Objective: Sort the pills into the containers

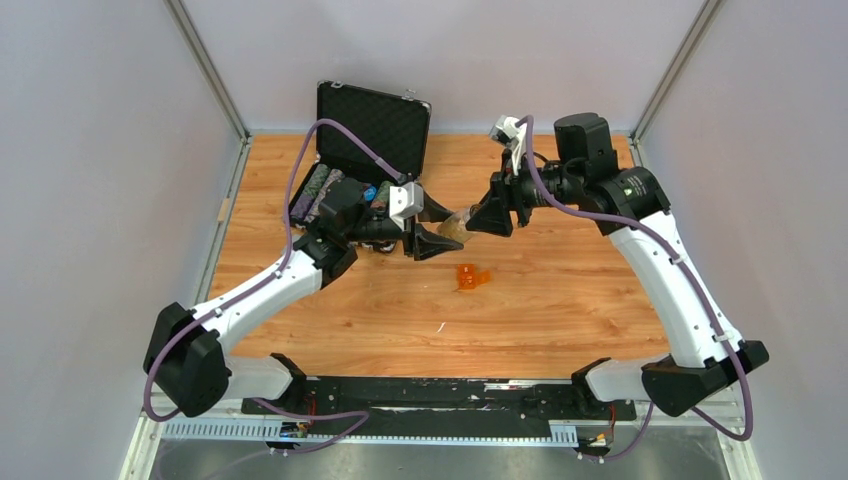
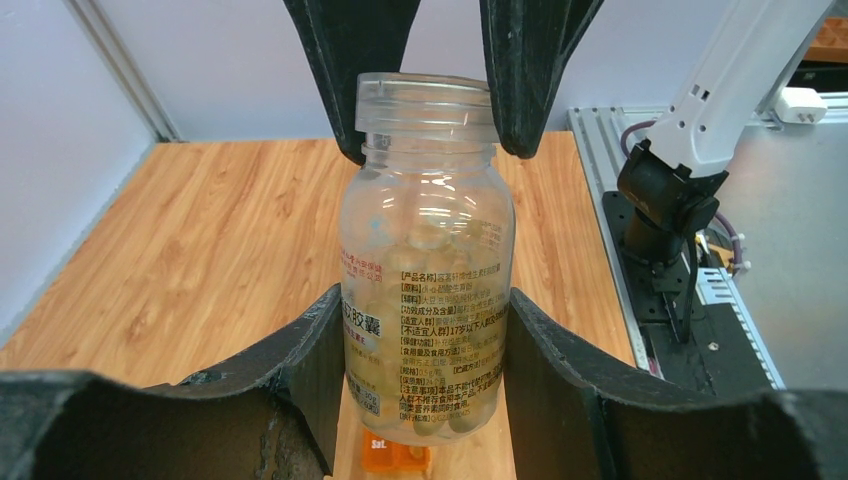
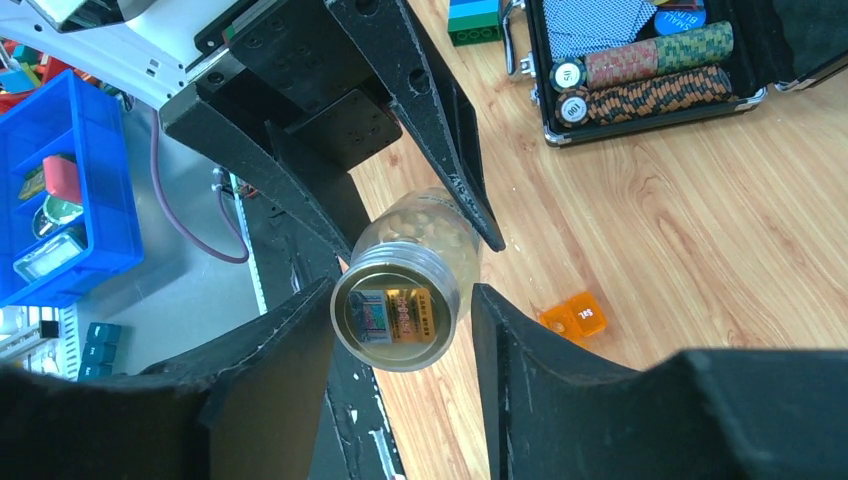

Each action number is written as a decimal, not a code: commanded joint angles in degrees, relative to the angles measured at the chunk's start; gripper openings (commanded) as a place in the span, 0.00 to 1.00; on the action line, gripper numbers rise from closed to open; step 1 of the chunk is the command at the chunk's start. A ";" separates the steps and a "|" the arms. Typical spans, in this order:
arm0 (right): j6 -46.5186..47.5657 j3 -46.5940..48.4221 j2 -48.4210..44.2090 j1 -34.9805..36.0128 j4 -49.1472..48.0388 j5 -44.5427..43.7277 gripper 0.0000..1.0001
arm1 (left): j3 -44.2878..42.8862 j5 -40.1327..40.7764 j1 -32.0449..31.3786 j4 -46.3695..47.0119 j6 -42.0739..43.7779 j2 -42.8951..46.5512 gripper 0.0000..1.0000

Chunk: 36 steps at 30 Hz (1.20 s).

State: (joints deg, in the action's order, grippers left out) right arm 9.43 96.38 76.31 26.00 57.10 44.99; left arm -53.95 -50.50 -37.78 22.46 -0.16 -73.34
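Note:
A clear pill bottle [image 1: 457,225] full of pale capsules hangs in the air between both arms. My left gripper [image 1: 440,226] is shut on its body, seen upright in the left wrist view [image 2: 425,250]. My right gripper [image 1: 490,215] closes round the bottle's cap end [image 3: 398,312]. Its fingertips [image 2: 352,150] flank the neck, with a thin gap beside one finger in the right wrist view. The tiny orange container [image 1: 470,277] lies on the table just below the bottle. It also shows in the left wrist view [image 2: 395,457] and the right wrist view [image 3: 572,318].
An open black foam-lined case [image 1: 372,125] with striped chip rows [image 3: 650,75] stands at the back left behind my left arm. A green block [image 3: 475,20] lies beside it. A blue bin [image 3: 60,180] sits off the table.

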 commanded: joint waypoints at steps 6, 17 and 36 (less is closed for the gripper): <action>-3.08 0.85 1.59 1.33 -2.36 -2.68 0.42 | -2.57 0.76 0.24 1.27 2.35 -0.28 0.00; -15.23 1.16 4.57 2.33 -1.97 -5.08 0.31 | -2.07 6.24 0.23 1.66 8.49 0.87 0.00; -45.74 5.61 10.86 3.44 -4.73 -14.21 0.41 | 2.52 17.10 0.25 7.31 10.04 1.00 0.00</action>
State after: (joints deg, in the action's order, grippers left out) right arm -28.73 98.91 86.83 27.33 53.95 30.15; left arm -50.39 -34.85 -36.60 20.88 8.32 -73.82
